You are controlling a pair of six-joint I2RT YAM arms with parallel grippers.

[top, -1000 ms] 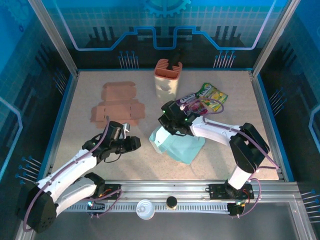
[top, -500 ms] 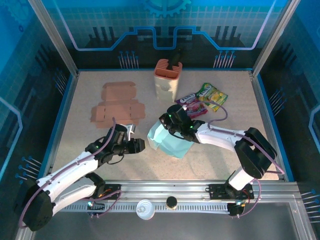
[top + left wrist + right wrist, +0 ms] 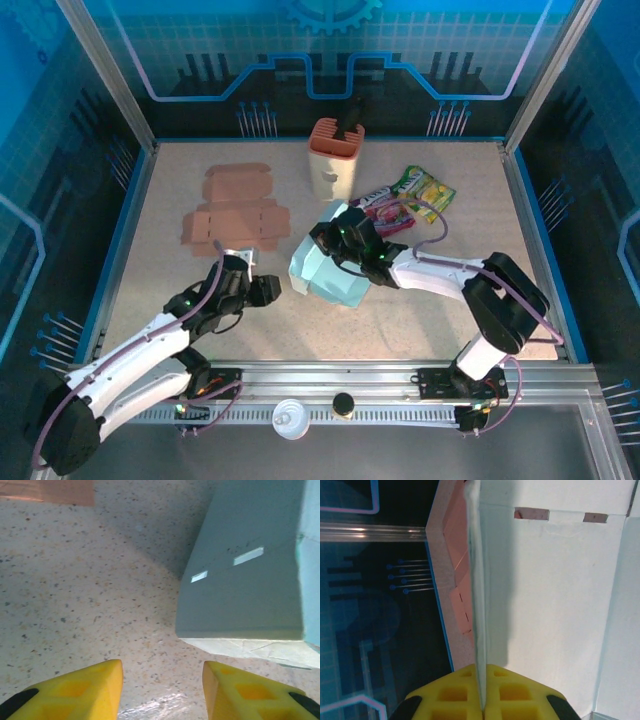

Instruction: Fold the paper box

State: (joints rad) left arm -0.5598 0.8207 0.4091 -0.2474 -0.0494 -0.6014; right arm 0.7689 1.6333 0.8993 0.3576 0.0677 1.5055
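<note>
The paper box [image 3: 325, 276] is pale teal and partly folded, resting on the speckled table in the middle. My right gripper [image 3: 331, 241] is shut on the thin upper edge of one of its walls [image 3: 475, 580], and the white inner panel [image 3: 555, 605] with two slots spreads to the right of it. My left gripper [image 3: 268, 291] stands open just left of the box, nothing between its yellow fingers [image 3: 85, 690]. In the left wrist view the box's teal side [image 3: 245, 580] rises ahead and to the right of that gripper [image 3: 162, 690], not touching it.
A flat pink-brown cardboard cutout [image 3: 235, 210] lies at the back left. An orange holder [image 3: 336, 155] stands at the back centre, with candy packets [image 3: 410, 195] to its right. Blue walls and metal posts close in the table.
The right gripper has drawn the teal box leftward and tipped it more upright. The left gripper has opened a little and stayed close beside the box.
</note>
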